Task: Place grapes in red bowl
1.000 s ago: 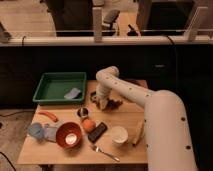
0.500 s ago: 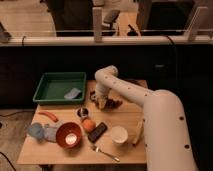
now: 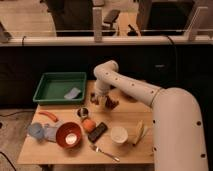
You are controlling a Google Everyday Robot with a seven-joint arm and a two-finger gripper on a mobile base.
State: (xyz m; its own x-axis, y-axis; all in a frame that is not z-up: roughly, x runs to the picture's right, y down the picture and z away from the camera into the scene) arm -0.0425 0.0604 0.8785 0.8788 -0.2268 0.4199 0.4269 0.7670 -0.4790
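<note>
While my white arm (image 3: 135, 90) is bending down over the far half of the wooden table (image 3: 130, 152), my claw (image 3: 100, 99) is hanging low over the tabletop, and I cannot tell whether it is spread, pressed together or pinching anything. The grapes (image 3: 112, 104) are touching the claw, on its right as the camera sees it. The red bowl (image 3: 59, 134) is sitting well apart from the claw, nearer the camera and off to its left, its pale middle shining. Between the claw and that bowl a small dark cup (image 3: 82, 113) is standing, and an orange (image 3: 89, 125) is resting just beside the bowl's rim. Straight toward the camera from the claw, a black bar (image 3: 97, 131) is lying slantwise next to the orange. A white cup (image 3: 119, 134) and a banana (image 3: 139, 133) are sitting nearer the camera and to the claw's right, with a fork (image 3: 104, 152) lying nearer the front edge. To the claw's left a green tray (image 3: 50, 82) is holding a pale blue cloth (image 3: 72, 93), and a blue heap (image 3: 39, 131) is lying to the left of the bowl.
</note>
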